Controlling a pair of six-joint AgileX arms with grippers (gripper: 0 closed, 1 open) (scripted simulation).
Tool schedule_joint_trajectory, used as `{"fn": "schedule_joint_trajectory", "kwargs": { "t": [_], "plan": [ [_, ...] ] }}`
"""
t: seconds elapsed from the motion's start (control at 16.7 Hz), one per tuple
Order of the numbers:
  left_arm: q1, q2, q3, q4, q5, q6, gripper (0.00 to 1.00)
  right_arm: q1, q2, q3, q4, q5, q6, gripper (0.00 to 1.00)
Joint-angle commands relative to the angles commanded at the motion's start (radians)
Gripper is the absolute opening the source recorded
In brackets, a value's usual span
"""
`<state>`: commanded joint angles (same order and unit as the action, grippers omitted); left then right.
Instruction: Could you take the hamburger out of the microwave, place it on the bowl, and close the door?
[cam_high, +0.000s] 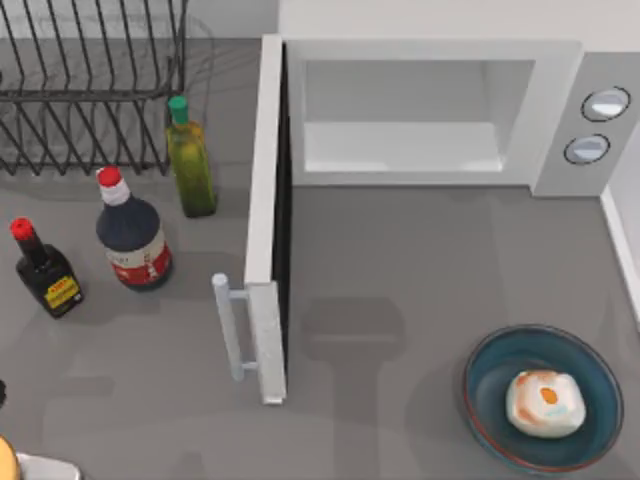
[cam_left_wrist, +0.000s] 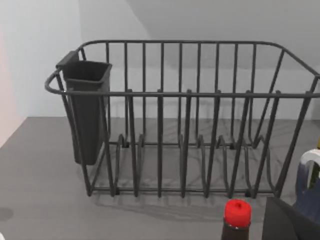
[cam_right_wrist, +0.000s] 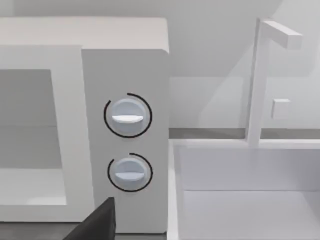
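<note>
Two of three steps look done: door (cam_high: 268, 220), left of centre, stands wide open w/ microwave (cam_high: 430, 110) cavity empty at top, hamburger (cam_high: 545, 403) sits in bowl (cam_high: 480, 385) at lower right. Left to do: shut door. Can't tell either gripper's state.

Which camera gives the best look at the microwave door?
The top view: the door stands wide open, with its handle. The right wrist view shows the microwave front and knobs; the left wrist view faces a dish rack.
</note>
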<state>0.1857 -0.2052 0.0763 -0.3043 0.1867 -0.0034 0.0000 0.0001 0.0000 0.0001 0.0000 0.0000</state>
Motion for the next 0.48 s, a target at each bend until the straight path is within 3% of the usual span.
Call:
{"fn": "schedule_joint_trajectory", "kwargs": {
  "t": [0.24, 0.48],
  "plan": [
    [0.14, 0.118, 0.043, 0.069, 0.14, 0.005, 0.0, 0.0, 0.0, 0.0, 0.0, 0.0, 0.0, 1.0],
    [0.164, 0.142, 0.053, 0.089, 0.164, 0.006, 0.0, 0.0, 0.0, 0.0, 0.0, 0.0, 0.0, 1.0]
  ]
}}
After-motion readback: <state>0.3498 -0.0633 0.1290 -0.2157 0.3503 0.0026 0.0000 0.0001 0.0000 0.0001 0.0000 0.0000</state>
